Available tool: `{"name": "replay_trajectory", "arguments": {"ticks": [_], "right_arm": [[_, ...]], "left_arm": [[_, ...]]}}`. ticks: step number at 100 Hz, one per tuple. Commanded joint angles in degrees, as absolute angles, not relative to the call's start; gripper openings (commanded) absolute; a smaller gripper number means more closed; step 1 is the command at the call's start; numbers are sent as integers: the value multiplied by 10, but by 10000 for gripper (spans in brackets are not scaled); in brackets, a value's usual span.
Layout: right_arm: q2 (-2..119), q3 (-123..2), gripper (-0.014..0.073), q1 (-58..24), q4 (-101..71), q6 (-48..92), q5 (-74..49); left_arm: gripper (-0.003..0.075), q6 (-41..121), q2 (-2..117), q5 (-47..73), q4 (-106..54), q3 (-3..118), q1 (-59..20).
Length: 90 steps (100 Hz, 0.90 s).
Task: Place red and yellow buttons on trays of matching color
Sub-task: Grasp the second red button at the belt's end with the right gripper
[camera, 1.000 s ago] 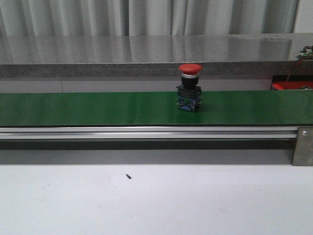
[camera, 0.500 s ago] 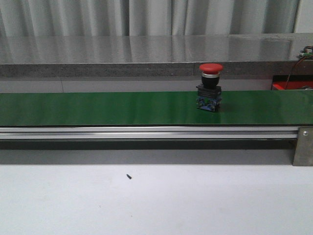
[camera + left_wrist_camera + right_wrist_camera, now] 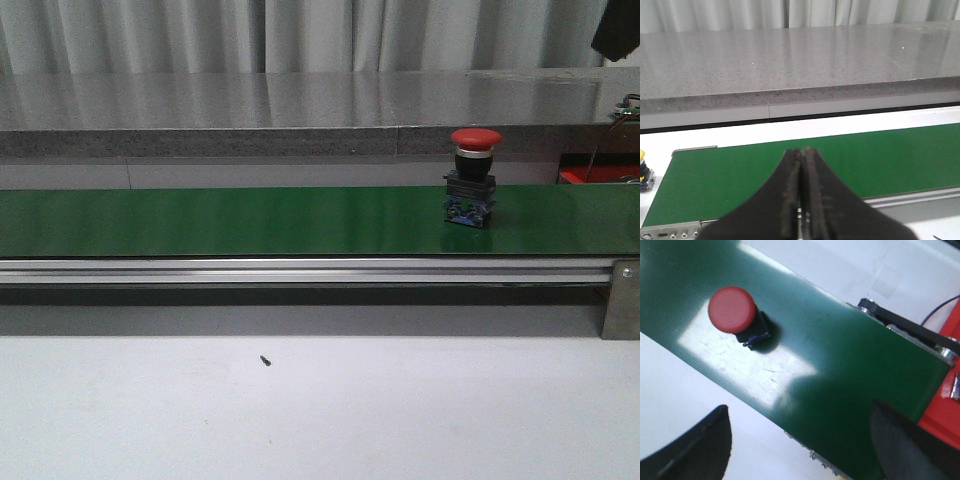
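Red button (image 3: 474, 176): we see it upright on the green belt (image 3: 250, 221), toward the belt's right end.
Yellow button (image 3: 644, 170): just off the belt's other end.
Red tray (image 3: 945, 410): beside the belt's right end.
Left gripper (image 3: 801, 200): fingers pressed together, holding nothing.
Right gripper (image 3: 800, 450): spread wide above the belt, holding nothing.

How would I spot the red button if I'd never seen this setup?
Find the long green conveyor belt crossing the table. Toward its right end stands the red button: a red mushroom cap on a black body with a blue base, the only object on the belt.
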<state>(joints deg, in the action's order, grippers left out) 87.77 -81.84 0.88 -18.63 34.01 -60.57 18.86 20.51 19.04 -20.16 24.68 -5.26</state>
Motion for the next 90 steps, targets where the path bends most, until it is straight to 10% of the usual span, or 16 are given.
{"name": "replay_trajectory", "arguments": {"ticks": [1,76,90], "right_arm": [[865,-831,570,-4,-183,352,-569],[995,-834,568,-37,-183,353,-503],[995,-835,448,-37,-181,353,-501]], "left_arm": [[-20,189,208,152,-213,263,-57],[-20,189,208,152,-213,263,-57],[-19,189,208,152,-213,263,-57]]}}
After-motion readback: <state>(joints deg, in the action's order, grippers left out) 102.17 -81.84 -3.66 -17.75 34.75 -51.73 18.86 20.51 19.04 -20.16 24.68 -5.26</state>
